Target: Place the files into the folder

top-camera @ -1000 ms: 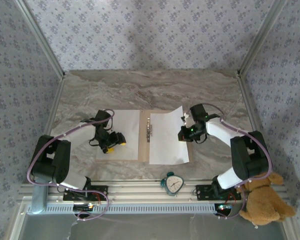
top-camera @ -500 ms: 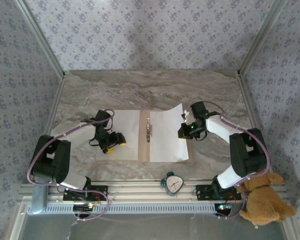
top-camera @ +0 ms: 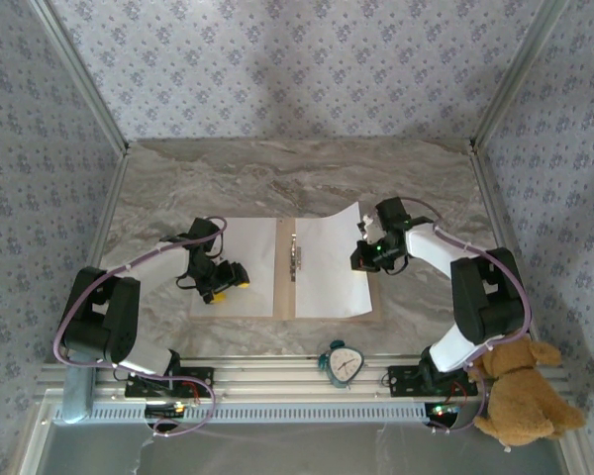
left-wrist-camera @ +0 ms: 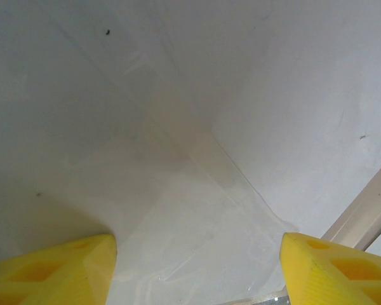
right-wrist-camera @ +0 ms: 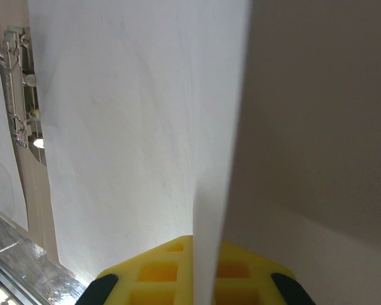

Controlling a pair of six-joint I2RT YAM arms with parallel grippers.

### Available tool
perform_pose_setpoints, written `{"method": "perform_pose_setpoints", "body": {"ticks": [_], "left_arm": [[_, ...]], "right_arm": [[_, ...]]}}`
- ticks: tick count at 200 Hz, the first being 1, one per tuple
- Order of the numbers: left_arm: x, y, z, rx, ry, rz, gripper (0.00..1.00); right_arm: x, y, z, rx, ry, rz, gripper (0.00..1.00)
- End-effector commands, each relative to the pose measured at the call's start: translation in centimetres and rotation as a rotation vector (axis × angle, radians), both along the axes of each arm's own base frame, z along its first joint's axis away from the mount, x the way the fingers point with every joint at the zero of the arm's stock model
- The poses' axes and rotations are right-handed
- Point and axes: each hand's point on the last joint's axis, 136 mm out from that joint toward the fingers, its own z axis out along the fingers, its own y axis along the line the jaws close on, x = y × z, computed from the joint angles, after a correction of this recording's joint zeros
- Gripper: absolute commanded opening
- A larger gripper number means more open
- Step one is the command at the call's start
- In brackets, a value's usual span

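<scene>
black-white arms (top-camera: 109,319), lilac cables (top-camera: 63,332), yellow tool pads (left-wrist-camera: 51,270)

Items counted: two files, namely left sheet (top-camera: 243,259) and right sheet (top-camera: 332,282); one folder (top-camera: 285,297); one metal clip (top-camera: 296,259); one alarm clock (top-camera: 343,362); one teddy bear (top-camera: 520,401).

The files (top-camera: 327,282) are plain white. The folder (top-camera: 285,292) is tan-brown, with a silver clip (top-camera: 295,259). The table (top-camera: 277,178) is grey-beige marble with darker veins. The walls (top-camera: 297,69) have pale lilac small flowers. The left gripper (top-camera: 230,285) has yellow fingers (left-wrist-camera: 51,270). The near clock (top-camera: 343,362) is teal.
</scene>
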Motion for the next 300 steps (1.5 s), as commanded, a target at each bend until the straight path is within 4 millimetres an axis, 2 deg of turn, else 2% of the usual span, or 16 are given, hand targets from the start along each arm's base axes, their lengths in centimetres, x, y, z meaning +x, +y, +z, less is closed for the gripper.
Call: {"method": "perform_pose_setpoints", "body": {"ticks": [1, 37, 177, 300], "left_arm": [[-1.1, 0.8, -0.2, 0.031, 0.044, -0.008, 0.7], [-1.1, 0.8, -0.2, 0.032, 0.044, -0.01, 0.7], [-1.2, 0.9, -0.1, 0.035, 0.045, -0.016, 0.7], [-1.2, 0.8, -0.1, 0.031, 0.042, -0.014, 0.7]], "right_arm": [[0.3, 0.0, 0.3, 0.002, 0.006, 0.009, 0.0], [0.5, 0.1, 0.2, 0.012, 0.005, 0.009, 0.0], [-1.2, 0.0, 0.1, 0.031, 0.019, 0.058, 0.0], [-0.5, 0.3, 0.0, 0.042, 0.018, 0.033, 0.0]]}}
